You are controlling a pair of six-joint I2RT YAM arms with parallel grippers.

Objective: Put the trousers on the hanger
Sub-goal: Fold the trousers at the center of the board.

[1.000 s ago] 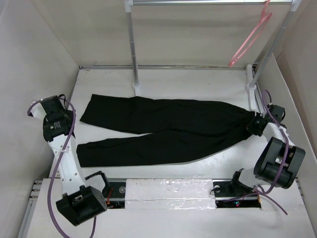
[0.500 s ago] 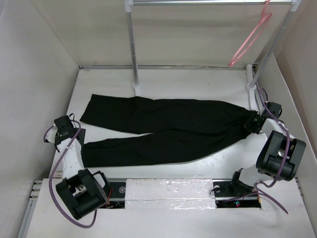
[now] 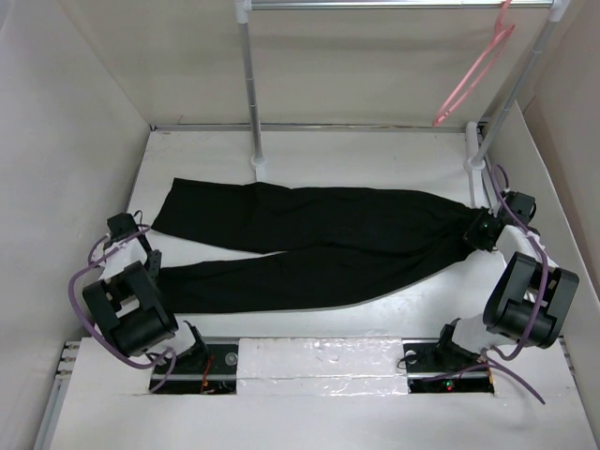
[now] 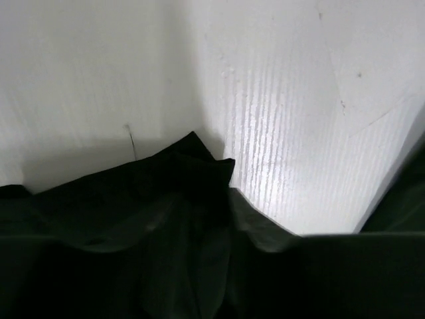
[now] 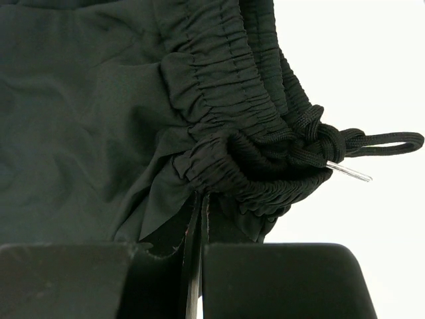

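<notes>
The black trousers (image 3: 328, 246) lie flat across the table, waistband at the right and both legs running left. My right gripper (image 3: 483, 234) is shut on the gathered waistband (image 5: 226, 113) beside the knotted drawstring (image 5: 345, 143); in the right wrist view its jaws (image 5: 202, 203) pinch the cloth. My left gripper (image 3: 148, 264) is low at the cuff end of the near leg. The left wrist view shows dark cloth (image 4: 133, 199) on white table, and its fingers are dark and blurred at the bottom. The pale-pink hanger (image 3: 473, 70) hangs from the rack rail at the top right, away from both grippers.
A white rack stands at the back with a left pole (image 3: 250, 84), a slanted right pole (image 3: 514, 94) and a top rail (image 3: 375, 4). White walls close in the table on the left (image 3: 66, 141) and the right (image 3: 572, 159).
My left arm has folded back and down, bringing its gripper from the left table edge to the near leg's cuff. The right gripper stays on the waistband.
</notes>
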